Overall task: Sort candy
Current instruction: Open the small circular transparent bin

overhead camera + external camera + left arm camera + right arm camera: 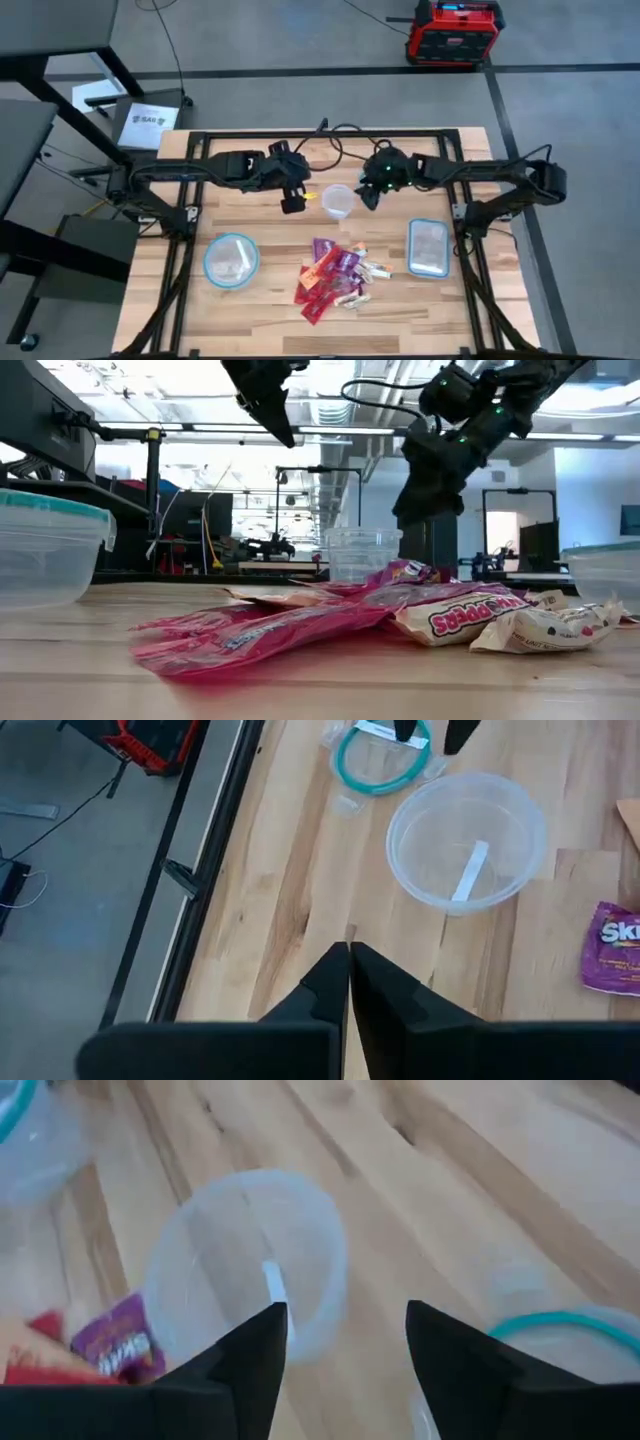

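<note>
Your left gripper (292,204) is closed, holding nothing, beside the clear cup (337,201). Right gripper (372,196): fingers apart, empty, opposite side. Candy (333,276) lies piled nearby.

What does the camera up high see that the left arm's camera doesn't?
Only the high view shows the whole candy pile and the rectangular tub. Only the left wrist view shows the left gripper shut, up close. Both show the small clear cup and a teal-rimmed round bowl.
</note>
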Motion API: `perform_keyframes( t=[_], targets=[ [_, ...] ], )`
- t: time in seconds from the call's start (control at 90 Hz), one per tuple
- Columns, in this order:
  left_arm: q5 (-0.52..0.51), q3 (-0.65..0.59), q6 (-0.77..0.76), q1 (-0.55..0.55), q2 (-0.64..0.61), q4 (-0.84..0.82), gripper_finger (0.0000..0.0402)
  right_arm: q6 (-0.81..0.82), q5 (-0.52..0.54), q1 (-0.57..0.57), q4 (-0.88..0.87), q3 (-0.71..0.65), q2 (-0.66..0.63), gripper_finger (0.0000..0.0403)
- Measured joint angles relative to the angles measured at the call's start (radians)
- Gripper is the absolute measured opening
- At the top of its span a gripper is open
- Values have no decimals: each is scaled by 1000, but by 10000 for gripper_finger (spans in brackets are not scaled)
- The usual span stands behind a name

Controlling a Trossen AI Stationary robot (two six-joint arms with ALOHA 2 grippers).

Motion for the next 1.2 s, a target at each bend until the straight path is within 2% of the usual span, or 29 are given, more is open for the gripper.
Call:
perform_keyframes(
  t=[0.389, 0.478, 0.611, 0.767, 0.878, 1.044, 1.122, 1.2],
  targets=[
    [0, 0, -9, 0, 0, -16, 0, 35, -1, 27, 88, 6, 171, 164],
    [0, 0, -9, 0, 0, -21, 0, 11, -1, 21, 52, 17, 190, 126],
    [0, 0, -20, 0, 0, -36, 0, -70, 0, 10, 6, 48, 179, 25],
    [0, 0, -23, -1, 0, -45, 0, -158, 19, -18, -184, 120, 119, 8],
    [0, 0, -23, -1, 0, -45, 0, -221, 80, -70, -363, 196, 51, 5],
    [0, 0, -23, -1, 0, -57, 0, -258, 80, -234, -563, 226, -16, 3],
    [0, 0, -25, -1, 0, -65, 0, -276, 47, -319, -596, 219, -18, 3],
    [0, 0, -26, -1, 0, -64, 0, -281, -29, -382, -601, 203, -1, 2]
  ],
)
